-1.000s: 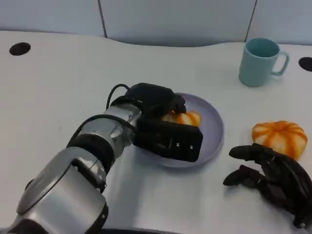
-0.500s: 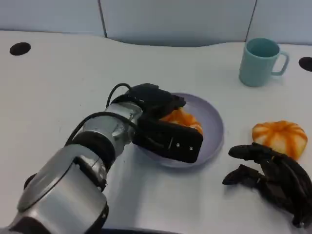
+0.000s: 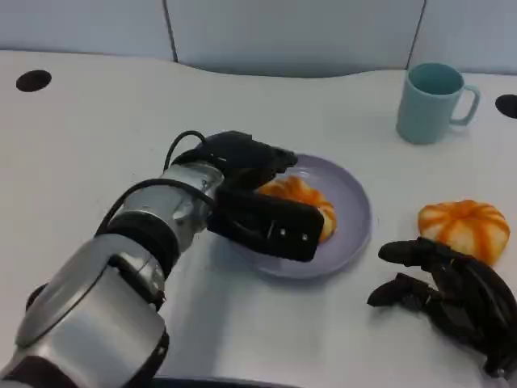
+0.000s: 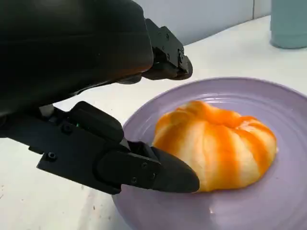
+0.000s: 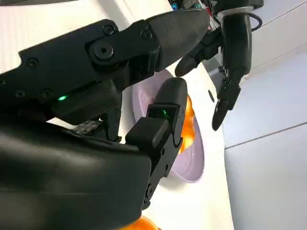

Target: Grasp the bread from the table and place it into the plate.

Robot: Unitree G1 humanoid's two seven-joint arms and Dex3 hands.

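White table (image 3: 97,129) is seen under a purple plate (image 3: 355,202), where the bread (image 3: 303,198) is already set. It is flanked, not gripped, by the left hand (image 3: 258,198), whose spread fingers should be lifted straight clear. Nothing is held by the loosely curled right hand (image 3: 444,295).

Bread (image 3: 300,202) in plate (image 3: 351,212), second bread (image 3: 463,229) right of plate, cup (image 3: 430,103) behind

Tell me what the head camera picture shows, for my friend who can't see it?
A striped orange bread lies in a purple plate, with the robot's left hand open around it, seemingly not gripping it. A second bread sits on the white table by the right hand, and a teal mug stands behind.
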